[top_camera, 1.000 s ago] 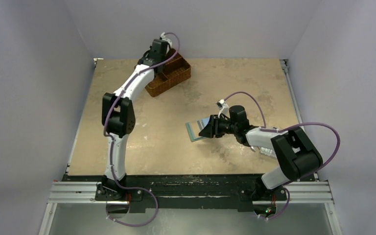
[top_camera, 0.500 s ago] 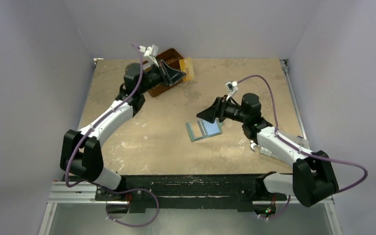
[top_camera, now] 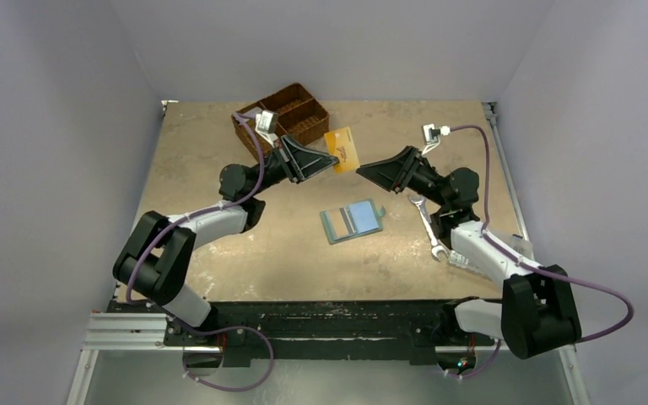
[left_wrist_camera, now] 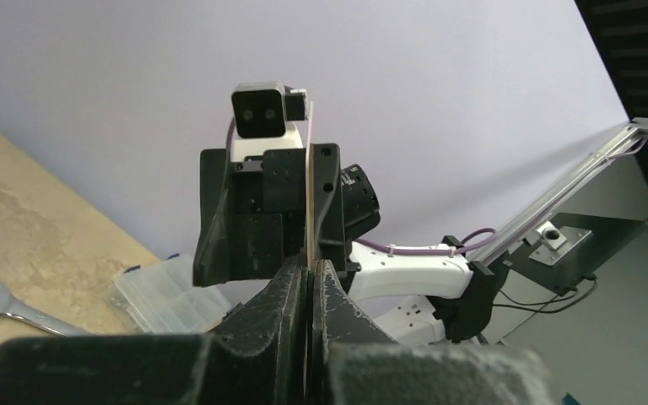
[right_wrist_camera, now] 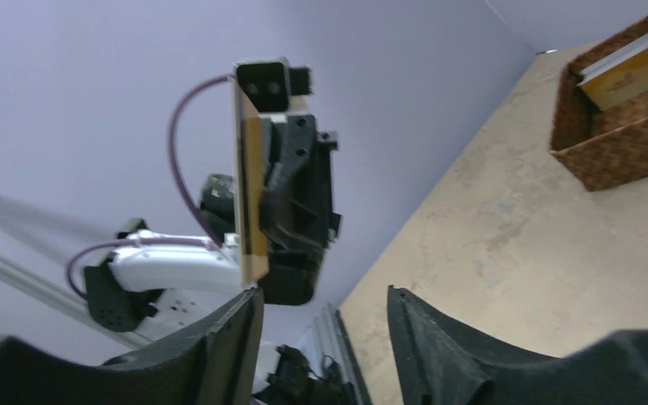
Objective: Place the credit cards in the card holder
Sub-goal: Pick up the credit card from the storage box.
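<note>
The left hand (top_camera: 331,160) is clenched on a yellow credit card (top_camera: 343,149), gripping it by one long edge near a corner and holding it in the air above the worktop (top_camera: 261,261). In its own wrist view the two fingers (left_wrist_camera: 291,291) press flat together with the credit card rising edge-on between them. Directly opposite, the right hand (top_camera: 363,169) faces it with its grasp released. Its fingers (right_wrist_camera: 228,337) stand well apart in the right wrist view and nothing lies between them. The free long edge of the credit card sits just off the tip of one of those fingers, and whether the two touch cannot be told. Below and between the two hands, the card holder (top_camera: 353,221) lies opened flat on the worktop, a teal border around its paler pockets, touched by neither hand. To its right, under the right arm, a silver wrench (top_camera: 427,226) lies on the worktop, and a clear plastic box (left_wrist_camera: 164,291) sits just beyond the wrench near the right arm's base. Behind the left hand, at the far edge of the worktop, stands a brown wicker basket (top_camera: 308,131) with compartments. The right wrist view shows a second card (right_wrist_camera: 620,78), yellow with a pale edge, lying in one of them.
</note>
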You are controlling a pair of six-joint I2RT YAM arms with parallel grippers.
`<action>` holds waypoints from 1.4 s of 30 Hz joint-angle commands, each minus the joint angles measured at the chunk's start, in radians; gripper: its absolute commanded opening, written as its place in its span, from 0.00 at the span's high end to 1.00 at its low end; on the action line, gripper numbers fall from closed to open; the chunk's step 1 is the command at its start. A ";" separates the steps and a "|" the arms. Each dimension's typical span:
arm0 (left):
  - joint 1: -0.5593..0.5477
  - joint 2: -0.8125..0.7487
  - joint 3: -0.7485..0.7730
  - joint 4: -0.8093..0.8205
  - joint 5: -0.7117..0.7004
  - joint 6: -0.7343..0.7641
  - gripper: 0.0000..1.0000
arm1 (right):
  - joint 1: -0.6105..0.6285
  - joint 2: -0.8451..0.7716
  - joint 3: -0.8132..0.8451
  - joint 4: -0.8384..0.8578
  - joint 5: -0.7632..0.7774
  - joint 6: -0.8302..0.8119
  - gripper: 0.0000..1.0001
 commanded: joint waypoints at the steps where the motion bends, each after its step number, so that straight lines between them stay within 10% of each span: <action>1: -0.029 0.046 -0.034 0.207 -0.003 -0.096 1.00 | -0.016 0.040 -0.001 0.266 -0.038 0.189 0.42; 20: -0.044 0.041 -0.059 0.159 -0.023 -0.053 1.00 | -0.038 0.019 -0.004 0.355 -0.082 0.249 0.33; 32: -0.104 0.074 -0.065 0.166 -0.063 -0.044 1.00 | -0.008 0.021 0.008 0.249 -0.081 0.156 0.60; 34: -0.114 0.075 -0.068 0.145 -0.069 -0.027 1.00 | -0.009 0.011 0.009 0.210 -0.095 0.110 0.86; 36: -0.114 0.053 -0.077 0.039 -0.075 0.016 1.00 | -0.033 -0.047 0.042 -0.089 -0.035 -0.085 1.00; 39: -0.103 -0.049 -0.030 -0.676 -0.180 0.282 0.68 | -0.032 -0.126 0.174 -0.698 0.255 -0.510 1.00; 42: -0.102 -0.094 0.078 -1.180 -0.379 0.553 0.53 | -0.032 -0.088 0.228 -0.945 0.346 -0.652 1.00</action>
